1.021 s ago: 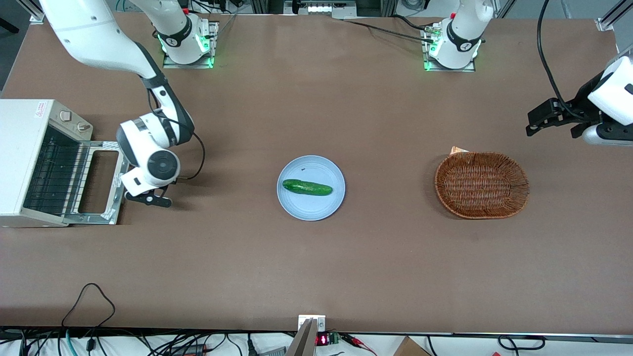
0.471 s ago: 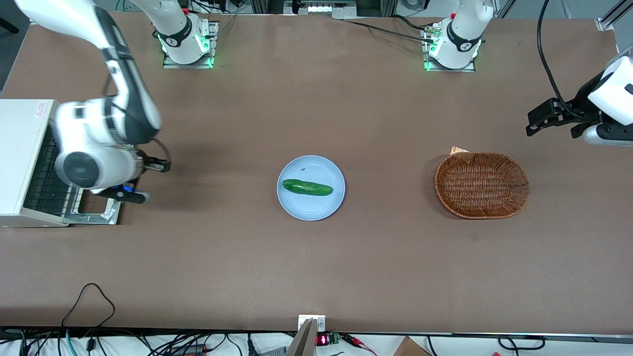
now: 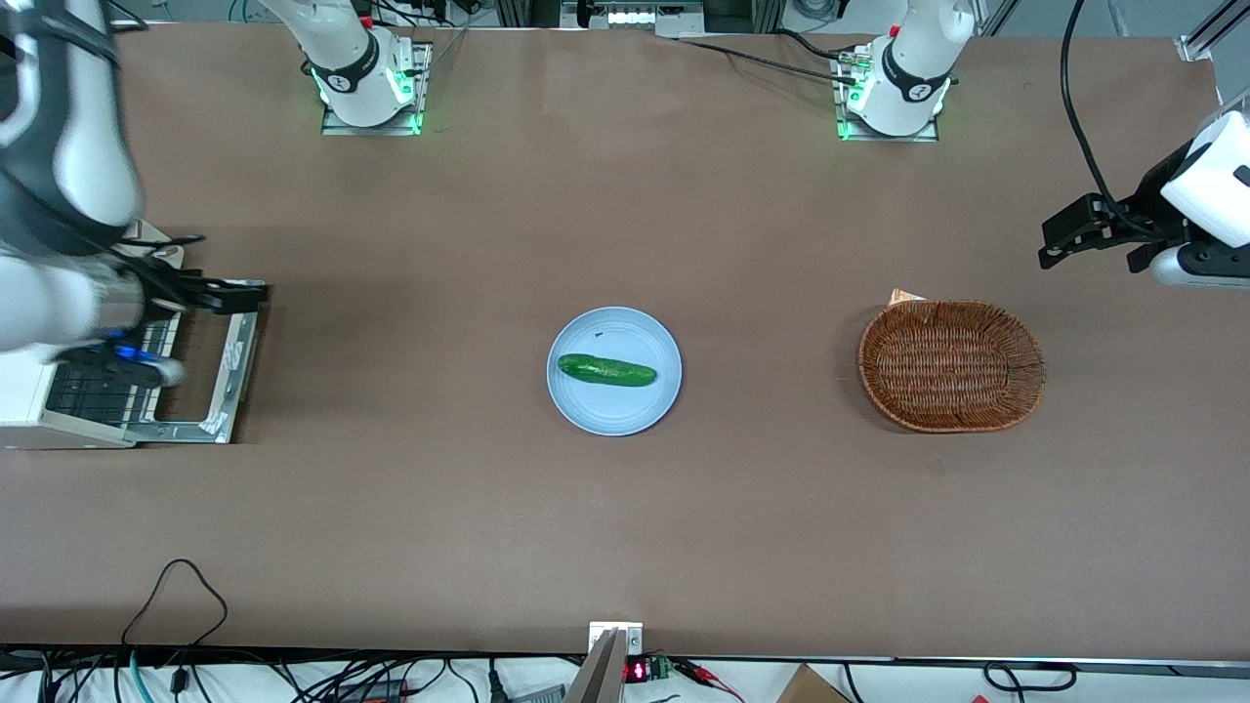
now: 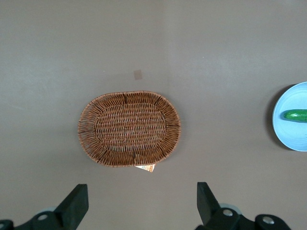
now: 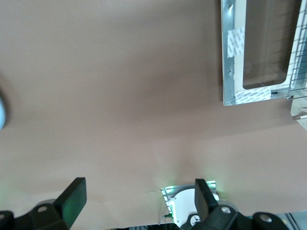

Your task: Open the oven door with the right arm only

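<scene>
The oven door [image 3: 232,376] lies folded down flat on the table in front of the cream-white toaster oven [image 3: 24,405], with the wire rack inside showing. The right arm [image 3: 59,146] hangs raised over the oven and hides most of its top and knobs. Its gripper [image 3: 186,332] is open and empty above the door, with the fingers spread wide. In the right wrist view the gripper [image 5: 138,203] holds nothing, and the door's metal frame [image 5: 232,52] with its glass window [image 5: 268,43] lies on the brown table below.
A light blue plate [image 3: 640,405] holding a green cucumber [image 3: 605,370] sits mid-table. A wicker basket [image 3: 952,364] lies toward the parked arm's end and also shows in the left wrist view [image 4: 129,128]. The right arm's base [image 3: 363,78] stands at the table's back edge.
The right arm has swung up and away from the door's outer edge, over the oven toward the table's end. The door has stayed open and flat.
</scene>
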`<state>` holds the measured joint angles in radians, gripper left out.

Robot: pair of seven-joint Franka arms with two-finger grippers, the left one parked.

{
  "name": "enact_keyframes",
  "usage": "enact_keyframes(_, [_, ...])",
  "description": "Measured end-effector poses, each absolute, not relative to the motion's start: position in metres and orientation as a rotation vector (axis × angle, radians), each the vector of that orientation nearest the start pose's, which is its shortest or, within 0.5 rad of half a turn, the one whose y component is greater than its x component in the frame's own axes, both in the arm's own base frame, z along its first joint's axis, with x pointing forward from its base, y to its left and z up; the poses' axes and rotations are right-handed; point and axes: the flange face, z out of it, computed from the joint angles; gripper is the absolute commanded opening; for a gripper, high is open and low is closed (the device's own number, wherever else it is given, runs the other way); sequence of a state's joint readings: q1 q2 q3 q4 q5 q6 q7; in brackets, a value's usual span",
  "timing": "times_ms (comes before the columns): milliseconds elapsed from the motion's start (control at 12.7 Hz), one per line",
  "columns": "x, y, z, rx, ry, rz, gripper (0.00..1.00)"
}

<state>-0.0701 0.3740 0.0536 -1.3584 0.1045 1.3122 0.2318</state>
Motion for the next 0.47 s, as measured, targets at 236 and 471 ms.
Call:
enact_keyframes(236, [0.605, -0.015, 0.55, -2.991, 0.261, 0.466, 1.0])
enact_keyframes(471, [0.593, 0.002, 0.574, -3.041, 0.167, 0.146, 1.0])
